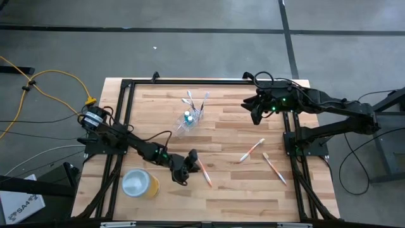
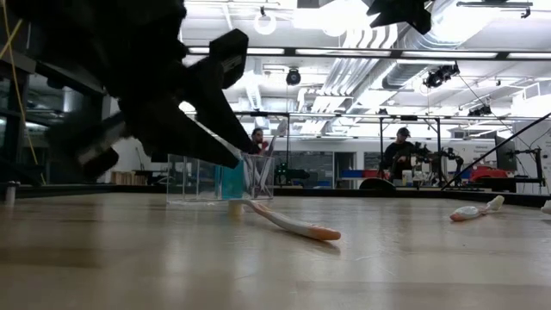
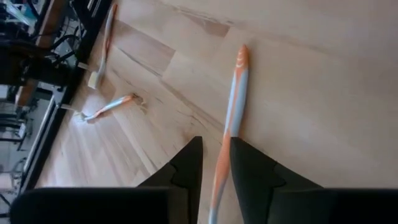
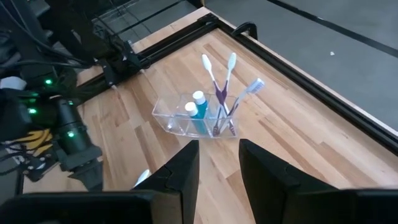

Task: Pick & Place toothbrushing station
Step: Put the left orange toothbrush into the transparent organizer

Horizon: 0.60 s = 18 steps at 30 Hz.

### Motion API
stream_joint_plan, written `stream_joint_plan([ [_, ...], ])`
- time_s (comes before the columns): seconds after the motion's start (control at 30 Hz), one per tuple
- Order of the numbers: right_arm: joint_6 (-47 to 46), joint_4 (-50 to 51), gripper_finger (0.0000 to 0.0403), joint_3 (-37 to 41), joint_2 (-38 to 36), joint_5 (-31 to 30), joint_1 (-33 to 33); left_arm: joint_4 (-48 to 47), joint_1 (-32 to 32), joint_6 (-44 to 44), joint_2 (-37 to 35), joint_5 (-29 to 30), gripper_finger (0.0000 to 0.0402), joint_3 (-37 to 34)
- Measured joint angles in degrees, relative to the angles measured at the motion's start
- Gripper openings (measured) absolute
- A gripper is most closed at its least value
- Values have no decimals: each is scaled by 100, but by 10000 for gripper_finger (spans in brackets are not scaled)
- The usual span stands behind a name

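Note:
A clear plastic holder (image 1: 188, 120) stands at the table's far middle. It holds several upright toothbrushes (image 4: 219, 87) and two blue tubes (image 4: 198, 107). An orange-and-white toothbrush (image 1: 204, 172) lies flat on the table near the front. My left gripper (image 1: 185, 168) hovers over it, open narrowly. In the left wrist view its fingers stand either side of the handle (image 3: 235, 93), and a gap shows beside the brush. Two more orange toothbrushes (image 1: 252, 151) (image 1: 274, 167) lie at the right. My right gripper (image 1: 255, 109) is open and empty at the far right, pointing toward the holder (image 4: 193, 121).
A larger yellow cup with a pale top (image 1: 140, 183) stands at the near left, close to my left arm. A black frame (image 1: 190, 81) runs along the table's far and side edges. People show in the room beyond the table in the low view (image 2: 403, 151).

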State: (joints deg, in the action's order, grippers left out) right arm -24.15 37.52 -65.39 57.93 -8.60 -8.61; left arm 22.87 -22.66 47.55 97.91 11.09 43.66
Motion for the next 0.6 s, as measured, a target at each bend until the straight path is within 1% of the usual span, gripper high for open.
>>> stream_joint_plan([
  [0.07,1,3,105,-1,0,21,1,0,27,200,105,-55,75,4],
  [0.13,1,11,105,-2,0,22,-2,198,33,349,288,-60,75,4],
  [0.27,20,48,105,-2,0,23,1,361,-16,543,462,185,75,5],
  [0.33,38,62,105,-1,0,24,1,436,-39,557,468,328,75,9],
  [0.43,44,59,105,-2,0,23,-2,525,-48,576,468,361,75,9],
  [0.6,64,59,105,-2,0,24,-1,500,11,448,501,222,75,9],
])
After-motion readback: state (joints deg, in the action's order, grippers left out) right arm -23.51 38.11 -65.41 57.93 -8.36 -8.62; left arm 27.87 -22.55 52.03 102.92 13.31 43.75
